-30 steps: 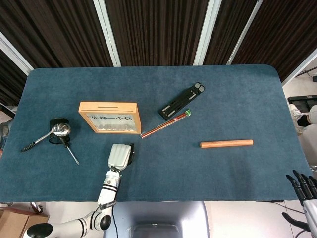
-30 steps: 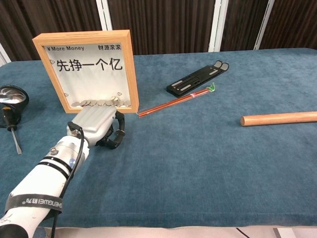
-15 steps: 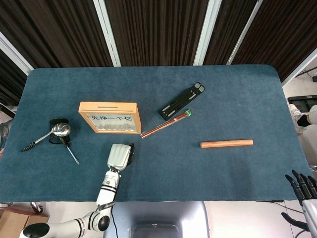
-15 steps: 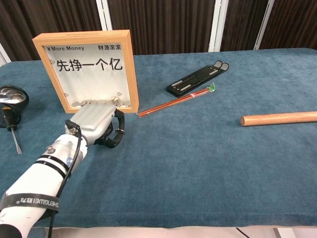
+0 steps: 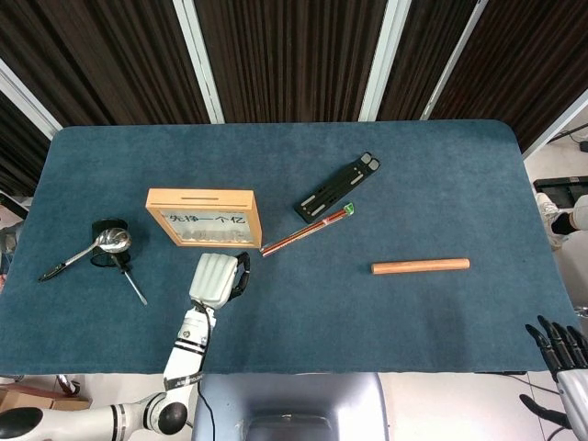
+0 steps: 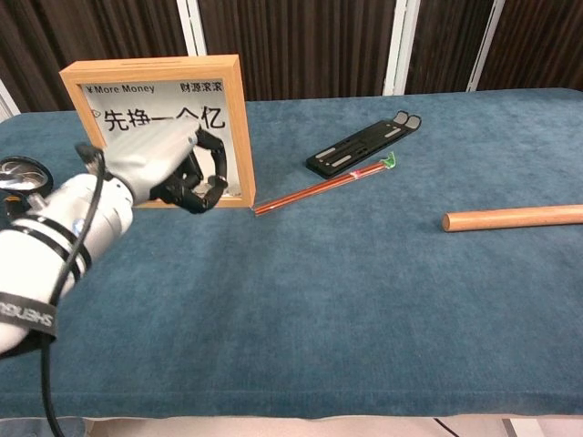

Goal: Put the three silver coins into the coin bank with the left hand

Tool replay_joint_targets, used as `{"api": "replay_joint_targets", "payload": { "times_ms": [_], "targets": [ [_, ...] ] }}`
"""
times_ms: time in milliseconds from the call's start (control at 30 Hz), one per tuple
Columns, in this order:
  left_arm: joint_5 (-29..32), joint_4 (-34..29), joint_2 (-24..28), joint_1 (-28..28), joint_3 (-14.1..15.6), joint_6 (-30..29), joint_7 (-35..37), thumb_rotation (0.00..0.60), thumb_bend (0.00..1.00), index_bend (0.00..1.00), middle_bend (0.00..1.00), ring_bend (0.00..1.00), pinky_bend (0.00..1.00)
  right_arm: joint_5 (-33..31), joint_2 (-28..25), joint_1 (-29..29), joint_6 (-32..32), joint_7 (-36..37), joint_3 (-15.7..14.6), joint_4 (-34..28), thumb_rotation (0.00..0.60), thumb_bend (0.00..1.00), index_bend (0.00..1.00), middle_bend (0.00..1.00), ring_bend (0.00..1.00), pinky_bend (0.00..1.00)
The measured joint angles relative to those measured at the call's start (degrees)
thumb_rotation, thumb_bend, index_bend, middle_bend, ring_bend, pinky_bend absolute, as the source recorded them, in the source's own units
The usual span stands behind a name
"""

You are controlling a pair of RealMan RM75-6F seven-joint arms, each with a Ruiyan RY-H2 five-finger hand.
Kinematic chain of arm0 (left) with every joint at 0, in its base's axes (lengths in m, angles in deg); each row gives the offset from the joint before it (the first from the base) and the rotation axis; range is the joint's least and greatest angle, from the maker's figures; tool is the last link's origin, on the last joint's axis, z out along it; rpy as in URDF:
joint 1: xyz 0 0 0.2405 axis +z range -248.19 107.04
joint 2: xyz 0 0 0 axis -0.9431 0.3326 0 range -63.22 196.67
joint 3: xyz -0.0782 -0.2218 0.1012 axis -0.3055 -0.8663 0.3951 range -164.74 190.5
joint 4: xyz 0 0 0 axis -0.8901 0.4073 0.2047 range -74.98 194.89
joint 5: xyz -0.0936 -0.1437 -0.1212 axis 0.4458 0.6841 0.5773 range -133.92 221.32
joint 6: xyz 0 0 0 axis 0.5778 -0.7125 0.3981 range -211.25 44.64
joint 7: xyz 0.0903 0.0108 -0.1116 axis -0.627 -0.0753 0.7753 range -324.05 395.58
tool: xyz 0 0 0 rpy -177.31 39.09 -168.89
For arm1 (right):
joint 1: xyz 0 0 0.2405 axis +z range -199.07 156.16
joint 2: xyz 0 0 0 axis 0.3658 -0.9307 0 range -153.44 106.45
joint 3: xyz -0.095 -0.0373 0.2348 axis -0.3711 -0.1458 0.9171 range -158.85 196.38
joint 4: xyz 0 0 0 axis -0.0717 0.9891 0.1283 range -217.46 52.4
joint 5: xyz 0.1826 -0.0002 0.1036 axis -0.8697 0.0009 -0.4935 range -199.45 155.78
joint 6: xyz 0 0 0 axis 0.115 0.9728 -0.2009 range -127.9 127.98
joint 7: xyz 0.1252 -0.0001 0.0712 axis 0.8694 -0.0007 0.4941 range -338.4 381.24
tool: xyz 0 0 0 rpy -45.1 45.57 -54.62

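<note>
The wooden-framed coin bank point(image 5: 203, 218) stands upright at the table's left, with a slot in its top edge and several coins heaped behind its window point(image 6: 164, 109). My left hand point(image 5: 214, 278) hangs above the cloth just in front of the bank and covers the window's lower part in the chest view point(image 6: 168, 164). Its dark fingers point(image 6: 196, 182) are curled in against the thumb in a tight pinch, as on a small silver coin that is too small to make out. No loose coins show on the table. My right hand point(image 5: 560, 354) stays off the table's near right corner, fingers apart and empty.
A red stick point(image 5: 306, 229) and a black flat bar point(image 5: 337, 186) lie right of the bank. A wooden dowel point(image 5: 420, 266) lies further right. To the bank's left are a metal spoon point(image 5: 87, 251), a black round holder point(image 5: 108, 230) and a screwdriver point(image 5: 129, 276).
My left hand has lifted off the cloth and moved up and toward the bank's front, its fingers still curled. The right hand has barely moved.
</note>
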Motion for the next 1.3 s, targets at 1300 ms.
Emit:
{"api": "replay_joint_targets", "payload": {
  "times_ms": [1300],
  "targets": [
    [35.2,-4.8,18.0,-19.0,-12.2,-3.7,-16.7,0.6,0.45,0.59,1.0,1.0,1.0,-2.2,-1.0,1.1,-1.7,1.5,0.7,-1.2,0.6,0.22,0.0,0.0,0.0,0.0]
  ]
}}
